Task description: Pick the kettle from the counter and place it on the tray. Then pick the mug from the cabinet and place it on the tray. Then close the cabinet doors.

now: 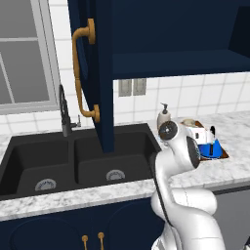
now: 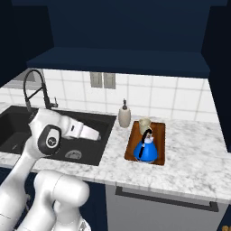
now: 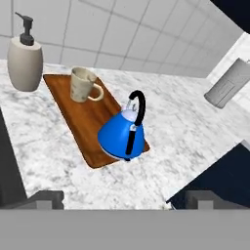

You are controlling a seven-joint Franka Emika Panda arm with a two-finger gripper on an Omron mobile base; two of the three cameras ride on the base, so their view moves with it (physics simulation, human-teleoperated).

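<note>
The blue kettle point(image 3: 122, 138) stands upright on the near end of the wooden tray point(image 3: 80, 124), its black handle up. The cream mug point(image 3: 83, 84) stands on the tray's far end, handle toward the kettle. Both show again in the right base view, kettle point(image 2: 145, 148) and mug point(image 2: 144, 125) on the tray point(image 2: 160, 140). My gripper point(image 3: 124, 201) is open, fingers wide apart with nothing between them, back from the tray and above the counter point(image 3: 44, 156). The wall cabinet point(image 2: 117, 61) is open, with its left door point(image 1: 100, 73) swung out over the sink.
A cream soap bottle point(image 2: 124, 115) stands just left of the tray by the tiled wall. The black double sink point(image 1: 73, 163) and its tall faucet point(image 1: 63, 112) lie to the left. The open door's brass handle point(image 1: 80, 73) juts out at arm height.
</note>
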